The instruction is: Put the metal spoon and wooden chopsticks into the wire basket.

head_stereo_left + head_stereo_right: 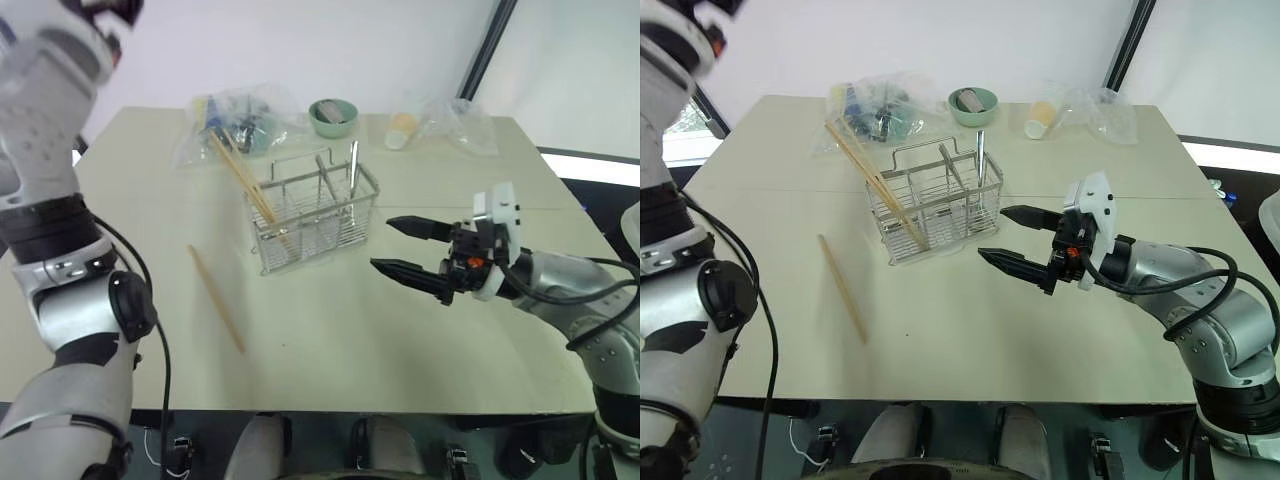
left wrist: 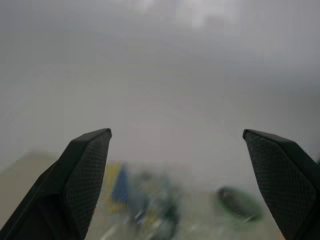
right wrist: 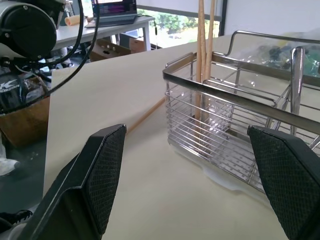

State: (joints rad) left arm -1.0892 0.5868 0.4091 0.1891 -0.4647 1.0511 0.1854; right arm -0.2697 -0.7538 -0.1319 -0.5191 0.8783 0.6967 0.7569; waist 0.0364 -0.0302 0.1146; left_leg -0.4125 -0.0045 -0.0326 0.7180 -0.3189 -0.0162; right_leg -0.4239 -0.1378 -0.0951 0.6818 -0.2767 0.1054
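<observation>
The wire basket (image 1: 315,210) is sitting mid-desk (image 1: 400,340), holding two wooden chopsticks (image 1: 243,180) leaning out toward ten o'clock and the metal spoon (image 1: 353,165) standing upright in its far right compartment. One more chopstick (image 1: 217,298) is lying flat on the desk at the basket's eight o'clock, apart from it. My right fingers (image 1: 403,247) are hovering spread and empty at the basket's four o'clock. My left fingers (image 2: 90,175) are gaping wide, gripping nothing. A green bowl (image 1: 333,117) is resting at twelve o'clock.
</observation>
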